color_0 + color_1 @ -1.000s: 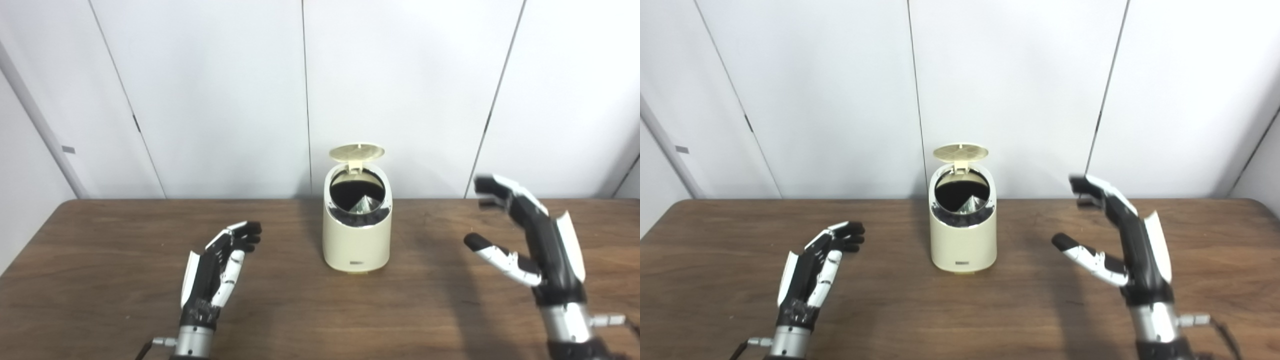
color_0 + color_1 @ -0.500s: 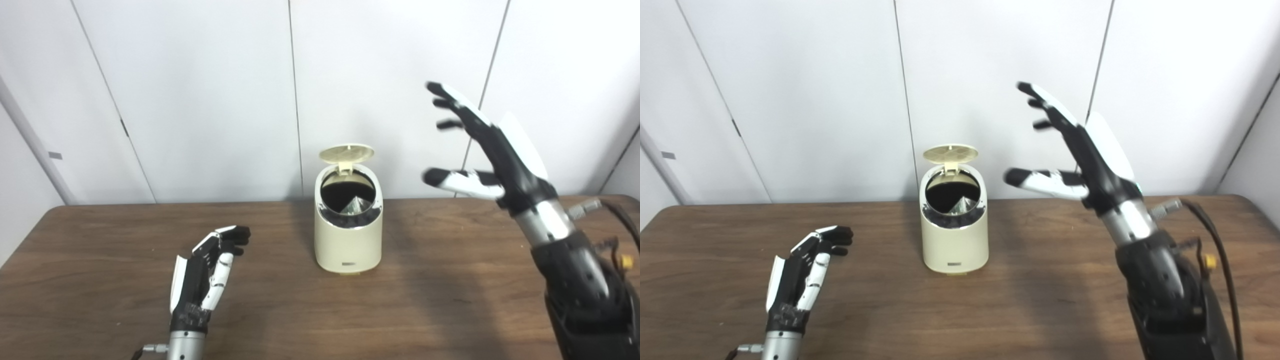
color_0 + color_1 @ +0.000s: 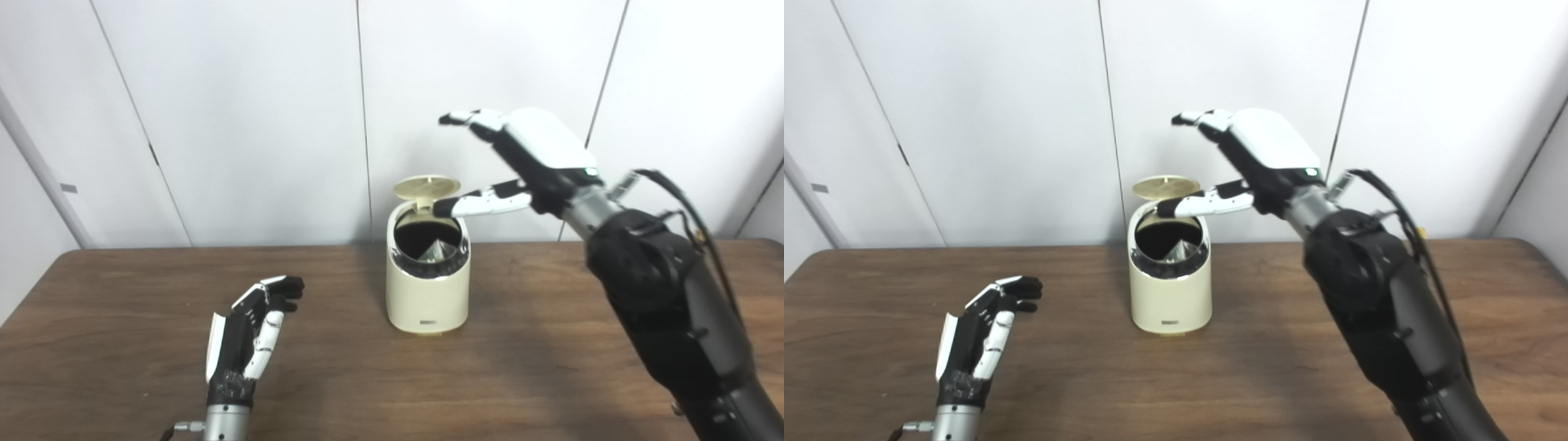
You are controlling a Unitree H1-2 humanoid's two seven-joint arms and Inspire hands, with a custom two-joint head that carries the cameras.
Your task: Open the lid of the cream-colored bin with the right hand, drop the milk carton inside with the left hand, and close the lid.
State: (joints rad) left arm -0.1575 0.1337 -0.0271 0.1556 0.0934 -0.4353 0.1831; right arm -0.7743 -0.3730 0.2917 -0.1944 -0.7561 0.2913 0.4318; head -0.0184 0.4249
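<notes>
The cream-colored bin (image 3: 427, 294) stands at the table's far middle with its round lid (image 3: 427, 187) raised at the back. Inside the dark opening, a pale pointed corner of the milk carton (image 3: 436, 250) shows. My right hand (image 3: 527, 159) is open, palm down, high above and just right of the bin, its thumb tip reaching in front of the raised lid. My left hand (image 3: 245, 340) is open and empty, held low over the table at the front left, well clear of the bin. The same scene shows in the right eye view, with the bin (image 3: 1170, 294) and right hand (image 3: 1255, 153).
The brown wooden table (image 3: 551, 367) runs across the whole view, with a white panelled wall (image 3: 245, 122) right behind the bin. A black cable (image 3: 692, 208) hangs along my right forearm.
My right hand has risen from low at the right and swung left over the bin, turning palm down beside the raised lid. The left hand has hardly moved. The camera has shifted slightly.
</notes>
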